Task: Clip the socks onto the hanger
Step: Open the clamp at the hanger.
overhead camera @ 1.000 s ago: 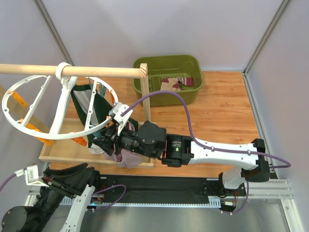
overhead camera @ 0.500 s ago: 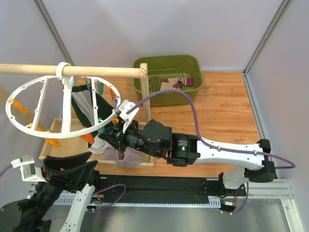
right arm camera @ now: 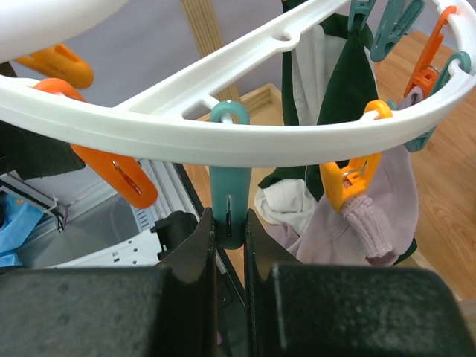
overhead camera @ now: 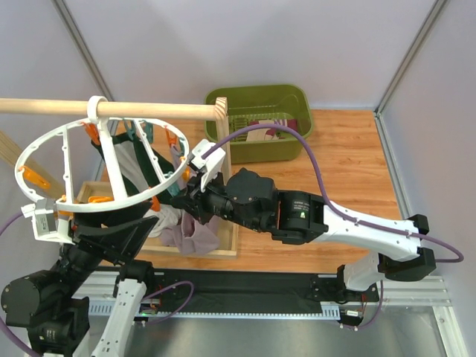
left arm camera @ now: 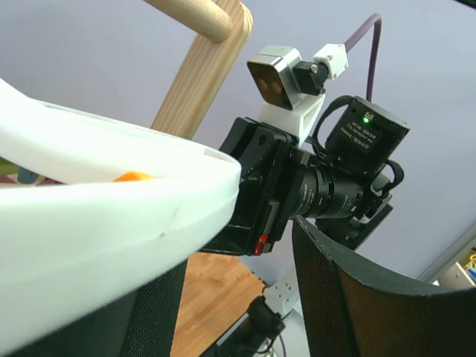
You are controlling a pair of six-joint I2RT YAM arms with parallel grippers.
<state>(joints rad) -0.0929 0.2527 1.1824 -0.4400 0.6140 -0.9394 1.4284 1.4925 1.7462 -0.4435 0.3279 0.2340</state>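
Plainly, the socks (overhead camera: 269,128) lie bunched in the green tub (overhead camera: 294,143), well apart from both hands; in the overhead view they sit beyond the right hand (right arm camera: 229,227) and off to its right. The hanger (right arm camera: 245,134) hangs tilted by its hook loop from the wooden rod (overhead camera: 156,111), and its near rim passes directly over the right hand's fingertips. We see that hand closed on a teal clip (right arm camera: 227,199) that dangles from the rim, one finger pressed against each side of it. Just to the right of this hand an orange clip (right arm camera: 348,177) bites the ribbed edge of the mauve garment (right arm camera: 361,227). Beyond that, the dark green and white garment (right arm camera: 349,85) hangs from clips further round the ring. The left hand (left arm camera: 238,282) sits low under the opposite side of the ring with its fingers (left arm camera: 338,305) spread well apart, gripping nothing we can make out. The white rim crosses in front of its left finger, and we cannot tell whether the two touch. Past its open fingers the right arm's wrist and camera fill the view. Under and beyond the right hand runs the wood-grain bench (overhead camera: 349,172), where the tub stands.
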